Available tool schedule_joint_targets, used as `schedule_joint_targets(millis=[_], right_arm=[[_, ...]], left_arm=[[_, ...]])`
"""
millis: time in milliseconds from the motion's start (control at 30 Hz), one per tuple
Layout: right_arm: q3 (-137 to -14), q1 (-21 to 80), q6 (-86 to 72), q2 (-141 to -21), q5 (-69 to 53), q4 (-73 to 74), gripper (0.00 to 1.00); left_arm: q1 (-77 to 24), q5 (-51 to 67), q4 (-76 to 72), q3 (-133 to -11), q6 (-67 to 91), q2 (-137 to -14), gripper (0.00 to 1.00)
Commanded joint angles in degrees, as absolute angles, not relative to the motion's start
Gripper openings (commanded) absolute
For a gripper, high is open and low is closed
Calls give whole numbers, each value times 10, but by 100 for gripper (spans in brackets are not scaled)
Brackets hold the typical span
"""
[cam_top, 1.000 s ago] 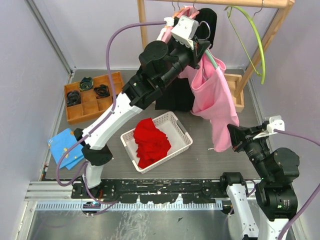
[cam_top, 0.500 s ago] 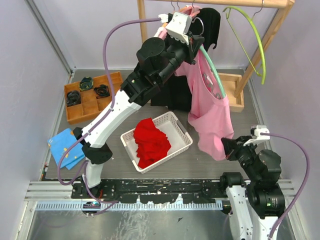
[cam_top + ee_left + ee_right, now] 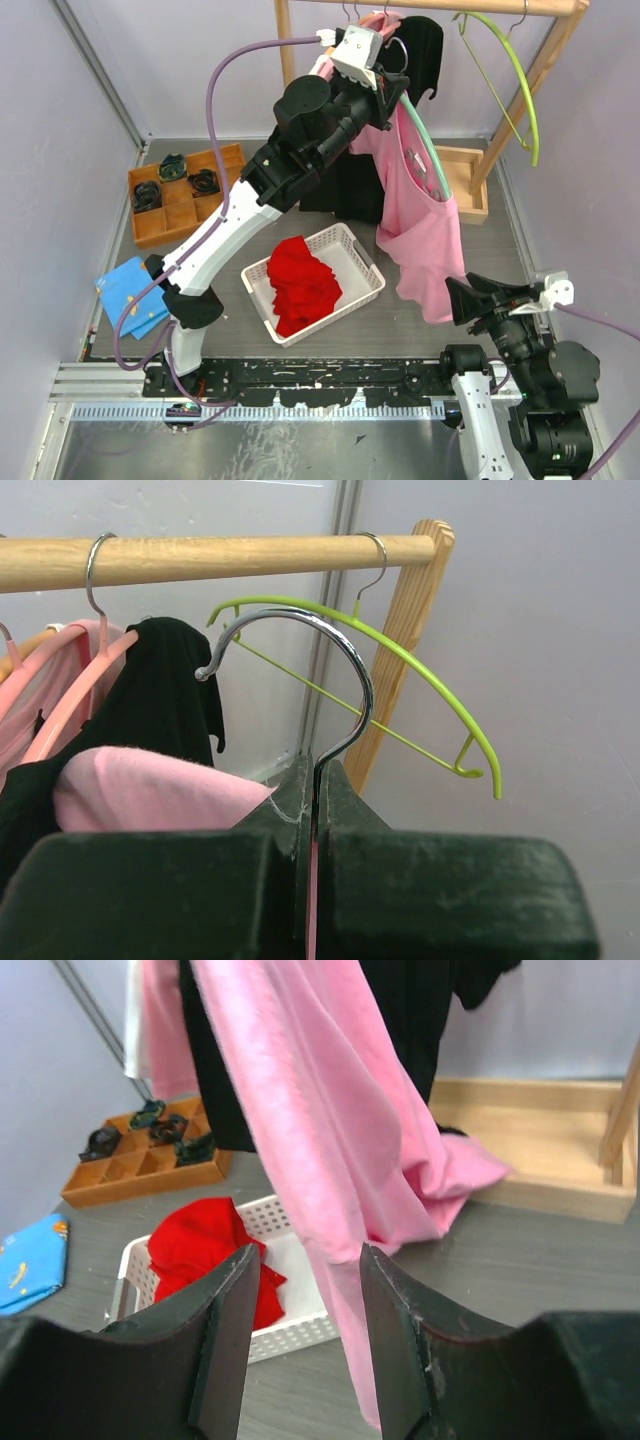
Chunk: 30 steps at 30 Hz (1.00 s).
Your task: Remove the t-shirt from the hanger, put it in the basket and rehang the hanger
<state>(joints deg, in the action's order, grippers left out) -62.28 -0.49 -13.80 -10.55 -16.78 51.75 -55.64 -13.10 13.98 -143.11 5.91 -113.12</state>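
Hanging on a pale green hanger (image 3: 425,145), the pink t-shirt (image 3: 425,235) droops well below the wooden rail (image 3: 200,560), its long hem trailing down toward the near side of the table. The left gripper (image 3: 314,785) is clamped tight on the hanger's neck, right under the chrome hook (image 3: 350,670) (the hook's curl sits off the rail, just below and in front of it). The right gripper (image 3: 305,1290) sits far beneath the rail with its fingers spread and nothing between them. The shirt's lower hem hangs just ahead of the fingertips, and whether cloth brushes them is hard to tell from overhead. On the rail itself hang a black garment (image 3: 420,45) and a lime-green hanger (image 3: 400,660). Down on the table, below the left part of the rail's span, a white basket (image 3: 352,238) holds a red cloth (image 3: 300,280).
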Motion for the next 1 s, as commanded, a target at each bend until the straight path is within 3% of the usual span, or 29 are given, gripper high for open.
schedule_joint_targets(millis=[0, 700, 867, 967], right_arm=[[-642, -5, -147, -88, -199, 443, 51], [-620, -5, -148, -140, -184, 367, 41], [-603, -5, -149, -137, -183, 365, 23], [-591, -5, -150, -127, -180, 376, 6]], left_arm=[[-551, -128, 98, -1428, 71, -1100, 0], [-551, -114, 93, -1408, 90, -1085, 0], [-552, -114, 91, -1407, 90, -1084, 0], [-551, -114, 91, -1409, 90, -1084, 0]])
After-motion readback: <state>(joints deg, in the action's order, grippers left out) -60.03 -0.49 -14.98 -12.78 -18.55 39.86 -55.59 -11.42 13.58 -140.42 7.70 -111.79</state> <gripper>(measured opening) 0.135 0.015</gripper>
